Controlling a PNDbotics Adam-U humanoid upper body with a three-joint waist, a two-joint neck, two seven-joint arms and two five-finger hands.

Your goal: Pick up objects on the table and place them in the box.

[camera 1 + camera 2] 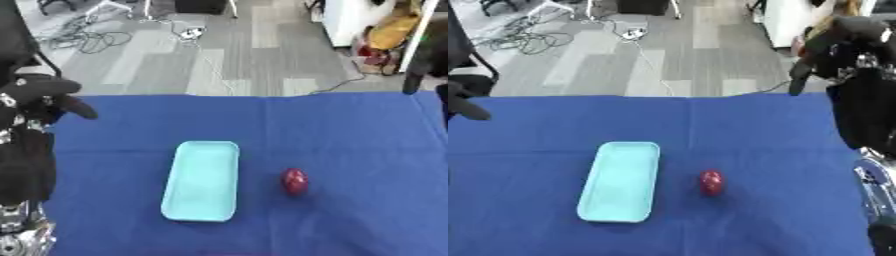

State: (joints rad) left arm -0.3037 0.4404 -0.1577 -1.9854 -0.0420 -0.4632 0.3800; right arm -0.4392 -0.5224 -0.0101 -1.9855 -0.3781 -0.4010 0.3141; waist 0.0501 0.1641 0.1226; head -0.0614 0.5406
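Left hand: raised at the left edge of the table, above the blue cloth; its dark fingers look curled inward with one pointing off to the right, and there is nothing in its grasp.
Right hand: raised at the far right edge; seen best in the right eye view, fingers bent and hanging down, one long finger pointing toward the cloth, holding nothing.
Red object: small, rounded and shiny, lying on the cloth just right of the tray, apart from it and well away from both hands.
Tray: shallow, pale turquoise, rectangular with rounded corners, long side running away from the robot, near the middle of the table; nothing inside it.
Table: covered in a blue cloth with faint fold lines.
Floor: grey planks beyond the table, with cables lying at the far left.
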